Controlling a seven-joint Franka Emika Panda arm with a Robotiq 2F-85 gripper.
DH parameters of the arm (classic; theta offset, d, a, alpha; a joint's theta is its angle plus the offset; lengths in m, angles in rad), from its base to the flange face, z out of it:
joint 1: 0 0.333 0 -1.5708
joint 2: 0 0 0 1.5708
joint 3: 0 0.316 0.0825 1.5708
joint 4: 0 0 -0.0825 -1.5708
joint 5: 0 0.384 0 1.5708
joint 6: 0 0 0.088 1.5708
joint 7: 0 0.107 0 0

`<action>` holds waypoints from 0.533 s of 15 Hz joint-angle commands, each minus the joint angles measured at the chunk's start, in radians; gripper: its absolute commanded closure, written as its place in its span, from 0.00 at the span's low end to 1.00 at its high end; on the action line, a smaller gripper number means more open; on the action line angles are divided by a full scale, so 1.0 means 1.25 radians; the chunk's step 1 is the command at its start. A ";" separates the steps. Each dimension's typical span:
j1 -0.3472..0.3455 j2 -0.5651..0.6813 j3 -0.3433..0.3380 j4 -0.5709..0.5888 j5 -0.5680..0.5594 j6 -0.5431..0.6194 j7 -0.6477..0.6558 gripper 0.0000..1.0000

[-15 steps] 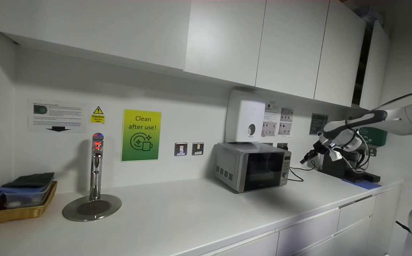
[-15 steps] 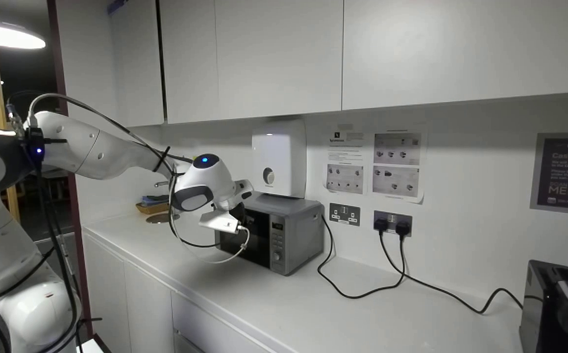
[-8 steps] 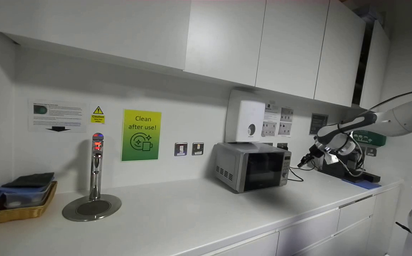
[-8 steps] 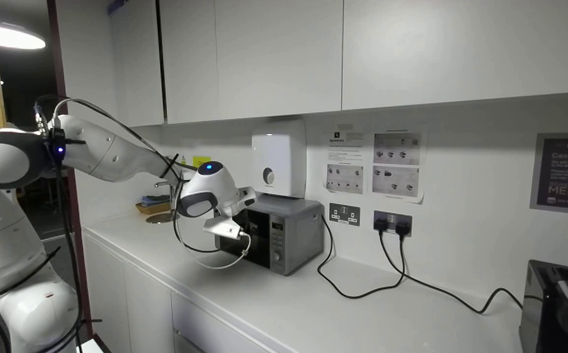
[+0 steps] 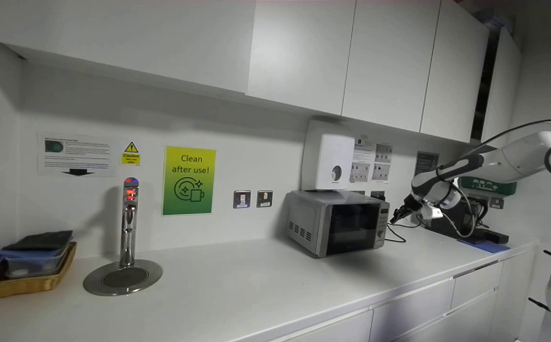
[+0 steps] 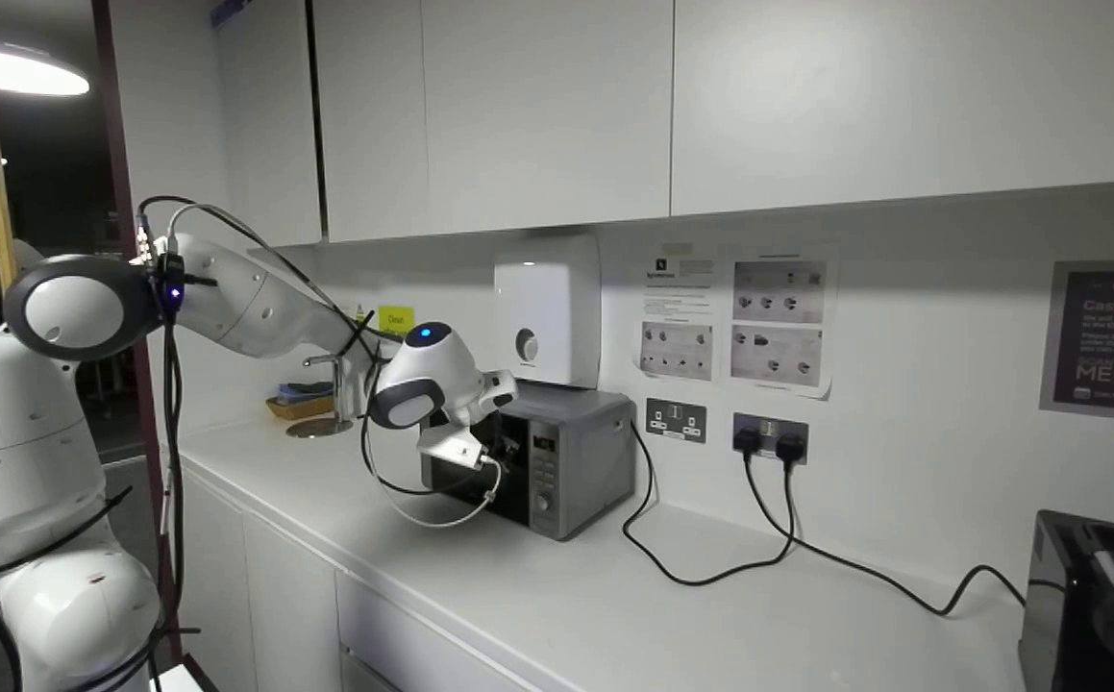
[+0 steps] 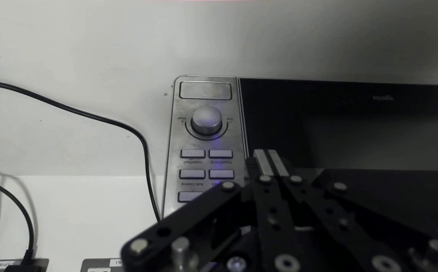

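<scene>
My gripper is shut, with its two light fingertip pads side by side and only a thin dark gap between them; it holds nothing. It is nearest to a silver microwave, which also shows in an exterior view. In the wrist view, upside down, the fingertips overlap the border between the microwave's dark door and its control panel. The panel has a round dial and several buttons, some hidden by the gripper. In an exterior view, the gripper looks slightly apart from the panel.
A white dispenser hangs above the microwave, under white cupboards. A black cable lies on the counter beside it. A dark machine stands farther along. A chrome tap and a wicker basket stand opposite.
The arm has moved toward the microwave and slightly down, bringing the gripper closer to the control panel. The elbow has swung along too. The microwave has not moved.
</scene>
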 commanded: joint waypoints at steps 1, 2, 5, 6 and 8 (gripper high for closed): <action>0.001 0.053 0.006 0.052 0.002 0.030 0.039 1.00; 0.000 0.060 0.007 0.058 -0.002 0.030 0.047 1.00; -0.002 0.067 0.006 0.067 -0.011 0.011 0.071 1.00; -0.003 0.067 0.006 0.067 -0.014 0.009 0.076 1.00; -0.003 0.067 0.005 0.067 -0.015 0.009 0.087 1.00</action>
